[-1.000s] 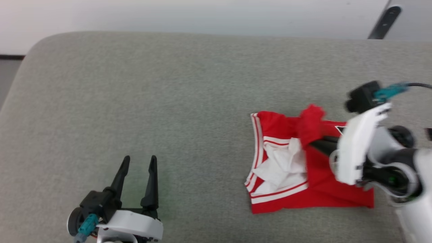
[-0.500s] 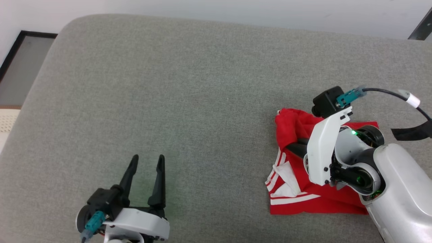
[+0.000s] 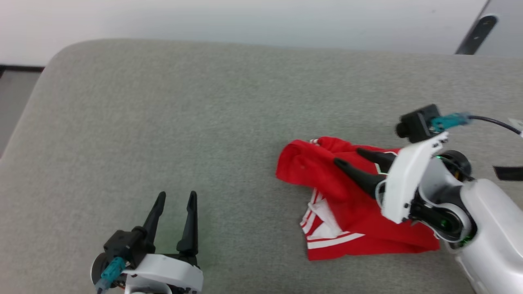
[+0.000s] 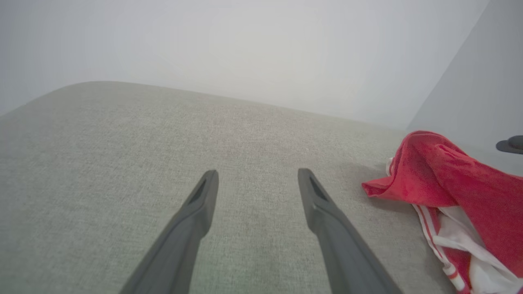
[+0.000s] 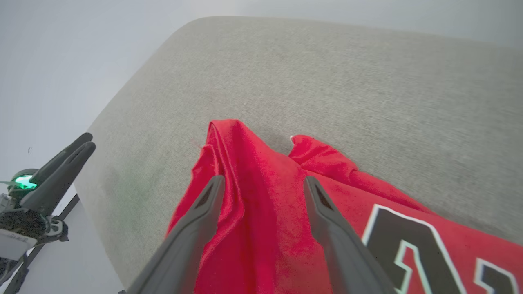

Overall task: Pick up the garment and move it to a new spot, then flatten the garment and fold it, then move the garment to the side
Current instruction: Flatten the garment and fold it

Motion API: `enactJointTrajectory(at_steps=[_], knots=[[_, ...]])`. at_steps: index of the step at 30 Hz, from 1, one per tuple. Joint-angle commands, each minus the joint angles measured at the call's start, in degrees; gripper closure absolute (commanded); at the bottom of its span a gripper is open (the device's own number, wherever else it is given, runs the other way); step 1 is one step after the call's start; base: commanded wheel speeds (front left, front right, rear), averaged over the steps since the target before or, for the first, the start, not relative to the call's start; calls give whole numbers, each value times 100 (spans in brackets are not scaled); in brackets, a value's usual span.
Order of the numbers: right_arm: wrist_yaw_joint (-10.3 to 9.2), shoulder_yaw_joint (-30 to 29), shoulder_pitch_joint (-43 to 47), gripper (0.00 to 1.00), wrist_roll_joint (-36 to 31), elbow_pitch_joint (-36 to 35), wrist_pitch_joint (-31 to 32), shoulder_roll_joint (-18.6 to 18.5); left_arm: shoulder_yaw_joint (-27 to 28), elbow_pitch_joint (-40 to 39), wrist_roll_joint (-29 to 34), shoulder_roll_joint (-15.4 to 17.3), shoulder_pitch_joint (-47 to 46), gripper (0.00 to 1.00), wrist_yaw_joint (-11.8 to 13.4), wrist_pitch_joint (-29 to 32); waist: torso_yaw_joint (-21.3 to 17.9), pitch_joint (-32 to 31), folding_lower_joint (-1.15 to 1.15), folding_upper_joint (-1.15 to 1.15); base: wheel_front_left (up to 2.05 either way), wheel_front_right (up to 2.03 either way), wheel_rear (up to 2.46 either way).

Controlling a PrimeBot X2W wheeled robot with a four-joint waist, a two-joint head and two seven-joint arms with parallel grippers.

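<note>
On the right half of the grey padded surface (image 3: 184,122), the garment (image 3: 304,167) lies bunched, red folds uppermost, striped white trim at its near edge; the right gripper (image 3: 347,155) sits over it, fingers spread, nothing pinched; the left gripper (image 3: 176,194) stands spread and empty, well apart; a dark post (image 3: 476,28) rises beyond the far edge.

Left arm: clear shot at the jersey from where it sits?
Probably yes. The left gripper is open, and only grey cushion lies between it and the garment and its bunched red edge. The right gripper, open over the garment, might crowd a shared grasp.
</note>
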Motion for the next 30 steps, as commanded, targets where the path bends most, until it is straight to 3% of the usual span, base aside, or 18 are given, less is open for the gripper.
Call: enactJointTrajectory(at_steps=[1,9,15,21,30], knots=[[-5,-51,117,0,12,-8,-145,-71,24,15,-8,-1,37,0,-29,-6,-207,-179,0,0,0,0,0],[-5,-308,564,0,182,-38,-936,-420,83,108,6,45,68,0,-63,-6,-640,-514,0,0,0,0,0],[-5,-596,923,0,-324,131,-1863,-778,13,252,-42,152,-12,0,-91,-6,-869,-786,0,0,0,0,0],[-5,-1196,1481,0,-671,335,-2805,-696,22,324,-132,313,27,0,-90,-6,-1023,-1034,0,0,0,0,0],[-5,-1782,2533,0,-915,-32,-3436,-357,167,174,-59,446,448,0,-71,-6,-1056,-1238,0,0,0,0,0]])
